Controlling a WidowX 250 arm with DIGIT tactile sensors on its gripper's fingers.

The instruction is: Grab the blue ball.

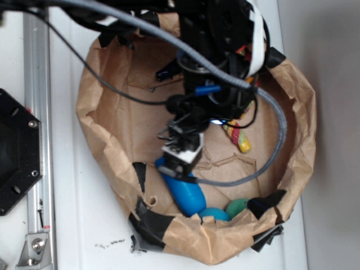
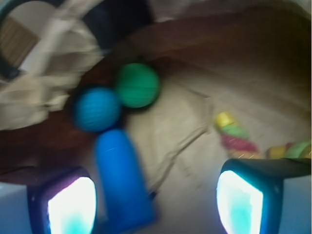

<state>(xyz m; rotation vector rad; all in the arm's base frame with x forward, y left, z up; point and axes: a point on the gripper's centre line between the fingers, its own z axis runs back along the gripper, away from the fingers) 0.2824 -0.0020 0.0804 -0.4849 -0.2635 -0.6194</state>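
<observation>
So the blue ball (image 2: 97, 109) was round, no long axis, touching the green ball (image 2: 138, 85) by the paper bag's (image 1: 107, 112) taped rim; tool (image 2: 156, 195) spread apart, empty.

The exterior view looks almost straight down from above at a paper bag (image 1: 107, 112) with rolled-down sides on a white table (image 1: 73, 236), taking in the whole bag and the arm (image 1: 219, 50) above it; the wrist view sits low inside the bag, close to its floor, looking out between the two fingers (image 2: 241, 202) and somewhat blurred; both views share the blue ball (image 1: 212, 214) (image 2: 97, 109), the green ball (image 1: 238, 207) (image 2: 138, 85), the blue bottle toy (image 1: 185, 191) (image 2: 122, 180) and the striped toy (image 1: 238, 138) (image 2: 239, 139).
</observation>
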